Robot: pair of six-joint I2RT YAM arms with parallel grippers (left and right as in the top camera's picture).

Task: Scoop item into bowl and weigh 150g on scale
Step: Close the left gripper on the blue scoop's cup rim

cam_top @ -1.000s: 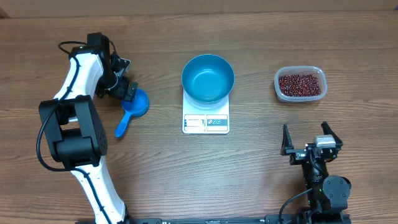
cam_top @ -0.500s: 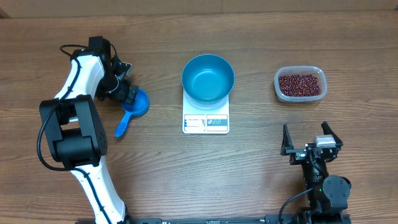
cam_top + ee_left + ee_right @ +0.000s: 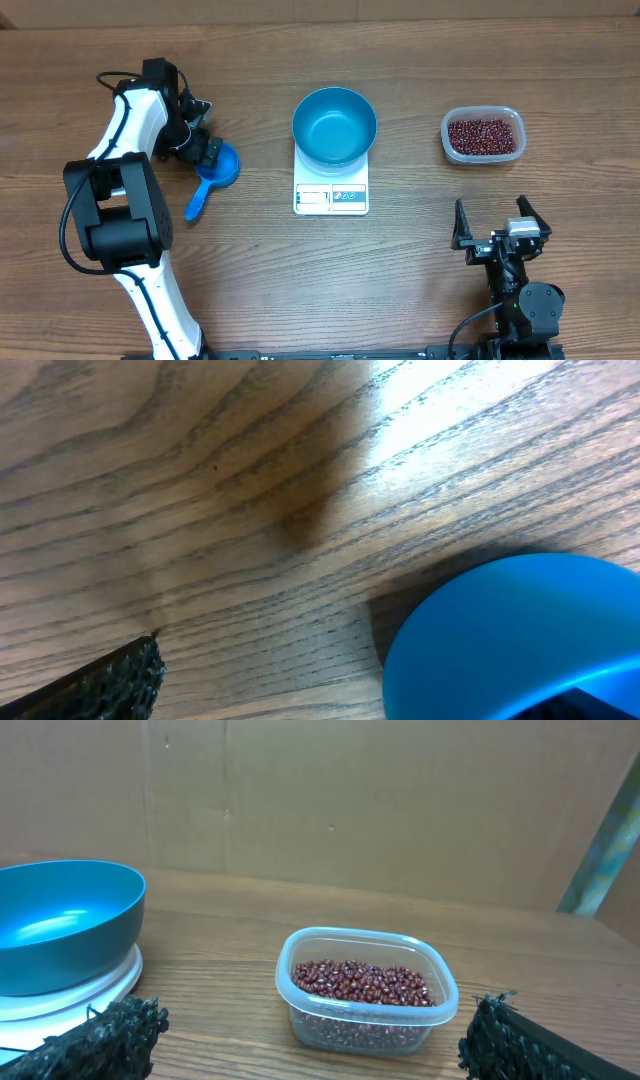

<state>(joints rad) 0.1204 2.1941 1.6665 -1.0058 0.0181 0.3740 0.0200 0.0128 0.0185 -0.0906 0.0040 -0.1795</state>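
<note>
Little is done so far: the blue bowl (image 3: 334,124) sits empty on the scale (image 3: 331,197), and the beans (image 3: 483,135) lie unscooped in the clear tub (image 3: 447,128) to its right. The left gripper (image 3: 200,140) stands wide open, low at the blue scoop (image 3: 212,175), gripping nothing; whether it touches is unclear. The right gripper (image 3: 495,222), equally open and empty, sits well apart from the tub

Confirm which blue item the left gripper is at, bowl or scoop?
The small handled scoop, lying on the table right by the open left gripper. The deep round bowl sits on the scale, mid-table.
</note>
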